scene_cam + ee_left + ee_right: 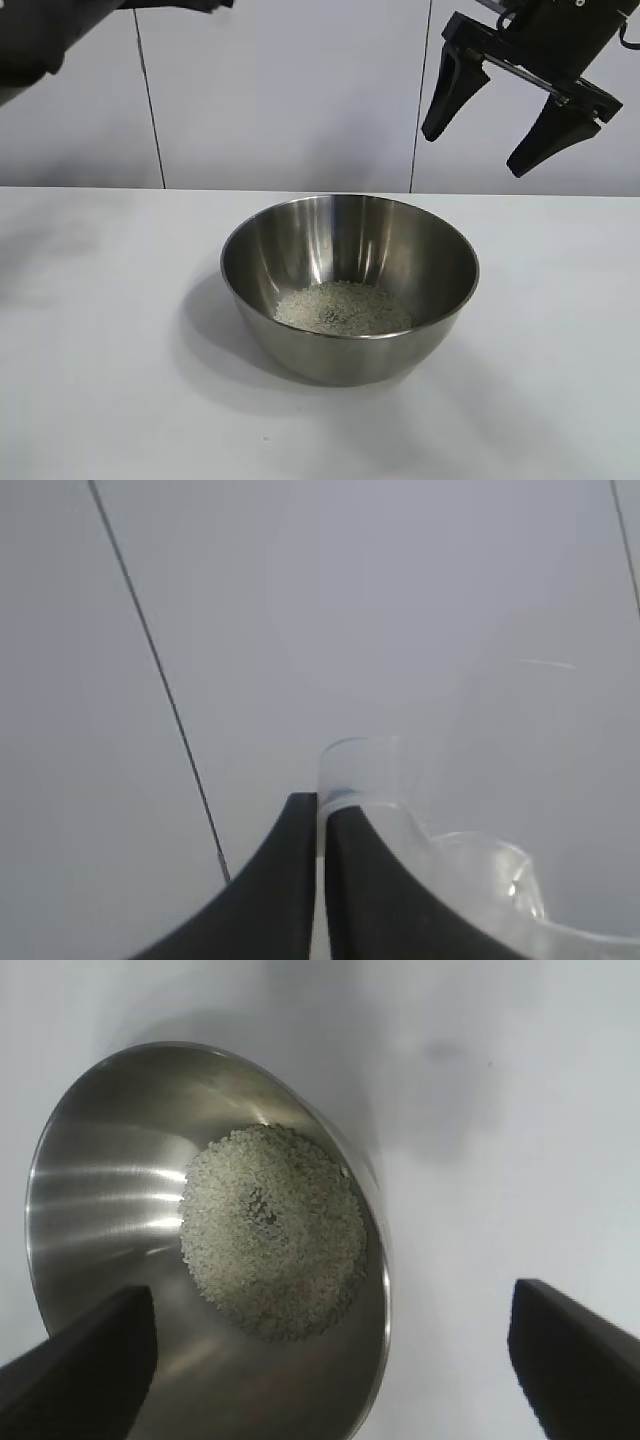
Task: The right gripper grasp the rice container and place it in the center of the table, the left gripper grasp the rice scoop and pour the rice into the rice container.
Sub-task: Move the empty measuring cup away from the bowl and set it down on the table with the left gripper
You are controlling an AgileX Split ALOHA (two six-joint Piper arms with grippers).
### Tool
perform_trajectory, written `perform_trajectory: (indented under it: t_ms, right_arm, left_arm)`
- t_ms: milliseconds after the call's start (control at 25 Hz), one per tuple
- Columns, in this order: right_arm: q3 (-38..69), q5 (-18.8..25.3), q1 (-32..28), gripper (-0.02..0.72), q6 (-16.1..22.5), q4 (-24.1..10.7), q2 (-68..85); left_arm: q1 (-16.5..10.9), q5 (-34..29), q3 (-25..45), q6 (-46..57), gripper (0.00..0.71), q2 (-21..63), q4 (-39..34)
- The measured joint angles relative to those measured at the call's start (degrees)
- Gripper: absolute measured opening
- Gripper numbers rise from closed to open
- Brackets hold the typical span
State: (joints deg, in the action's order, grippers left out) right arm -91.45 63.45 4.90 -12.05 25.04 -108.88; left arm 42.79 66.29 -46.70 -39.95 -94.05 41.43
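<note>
- The table (90, 340) is a plain white top that fills the lower part of the room view, with grey wall panels behind it.
- The rice container (350, 285), a big shiny steel bowl, stands upright near the middle of the table with its mouth facing straight up; being round, it has no long axis to speak of.
- The rice (343, 308) lies as a pale, low heap on the bottom of the bowl, well below the rim. From the right wrist view the heap (272, 1230) sits roughly in the centre of the bowl's floor.
- The right gripper (478, 150) hangs in the air above and behind the bowl, towards its right side, touching nothing. Its two pointed fingers are spread wide apart and aim down at a slant towards the table, with nothing between them.
- The left arm shows only as a dark shape at the top left corner of the room view, high above the table and well away from the bowl.
- From its wrist view, the left gripper (321, 815) has its fingers pressed together, pinching the edge of the rice scoop (480, 875).
- The clear scoop juts out beside the fingers, held up against the bare wall; which way its mouth faces I cannot tell.
</note>
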Motion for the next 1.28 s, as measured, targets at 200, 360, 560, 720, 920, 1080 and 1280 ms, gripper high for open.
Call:
perform_trajectory:
  t_ms: [200, 360, 560, 720, 920, 1080, 1280]
  right_arm:
    - [0.00, 0.00, 0.00, 0.661, 0.00, 0.01, 0.00]
    - [0.00, 0.00, 0.00, 0.661, 0.00, 0.01, 0.00]
    - [0.00, 0.00, 0.00, 0.661, 0.00, 0.01, 0.00]
    - [0.00, -0.22, 0.00, 0.661, 0.00, 0.01, 0.00]
    - [0.00, -0.39, 0.00, 0.661, 0.00, 0.01, 0.00]
    - [0.00, -0.50, 0.00, 0.661, 0.00, 0.01, 0.00]
    - [0.00, -0.64, 0.00, 0.661, 0.00, 0.01, 0.00]
  left_arm:
    - [-1.85, -0.06, 7.43, 9.24, 0.010, 1.31, -5.06]
    - [-4.85, -1.56, 12.70, 10.78, 0.010, 1.40, -6.05]
    - [-6.35, -5.51, 17.38, 13.10, 0.010, 1.42, -6.16]
    - [-6.35, -6.36, 19.31, 13.41, 0.010, -0.43, -6.46]
    - [-6.35, -3.15, 19.58, 13.47, 0.010, -6.42, -6.78]
    - [-6.35, -1.55, 19.58, 14.24, 0.010, -10.29, -7.94]
    - [-6.35, -1.55, 19.58, 16.73, 0.010, -13.10, -8.51]
